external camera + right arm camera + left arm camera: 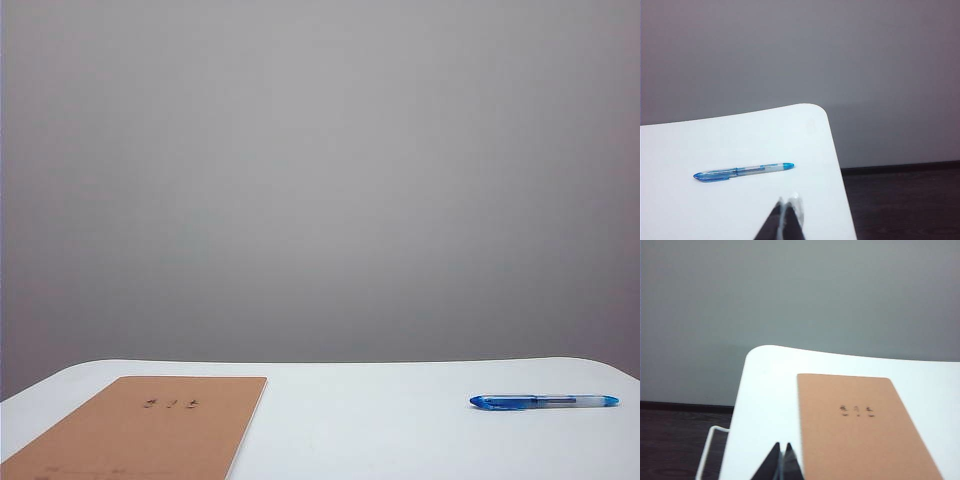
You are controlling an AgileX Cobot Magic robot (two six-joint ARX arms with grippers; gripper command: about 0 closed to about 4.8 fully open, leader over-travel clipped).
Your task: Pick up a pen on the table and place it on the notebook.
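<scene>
Pen (543, 402): lies flat on the table (380, 420) near its right edge, cap end toward the middle, nothing touching it; well apart from the notebook.
Notebook (150, 430): brown cover up, flat by the table's left front, small dark characters near its far edge.
Left gripper (781, 456): well above the table's left edge just beside the notebook, fingertips together, holding nothing.
Right gripper (788, 209): above the table near its right edge, short of the pen, fingertips closed, empty.
</scene>
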